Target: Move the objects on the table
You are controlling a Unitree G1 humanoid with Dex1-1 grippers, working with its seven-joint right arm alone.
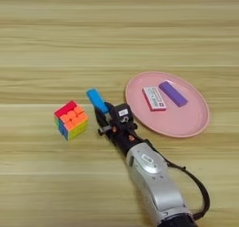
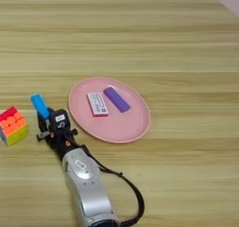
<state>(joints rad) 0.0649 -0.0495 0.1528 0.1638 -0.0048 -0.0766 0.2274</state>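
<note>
The multicoloured puzzle cube [image 1: 71, 120] stands on the table [image 1: 116, 30] at the left. Just right of it, my right gripper [image 1: 102, 110] reaches in from the bottom, and its black fingers are shut on the lower end of the bright-blue block [image 1: 96, 99]. The block sticks out up and to the left from the fingers. It is between the cube and the round pink plate [image 1: 186, 123], touching neither. In the right eye view the blue block [image 2: 39, 105] shows beside the plate's left rim [image 2: 74, 114], with the cube [image 2: 13, 125] at the left edge.
A white and pink flat card-like piece [image 1: 154, 98] and a purple block [image 1: 172, 94] lie side by side on the plate. My silver forearm [image 1: 151, 177] and its black cable [image 1: 200, 193] cover the table's bottom middle.
</note>
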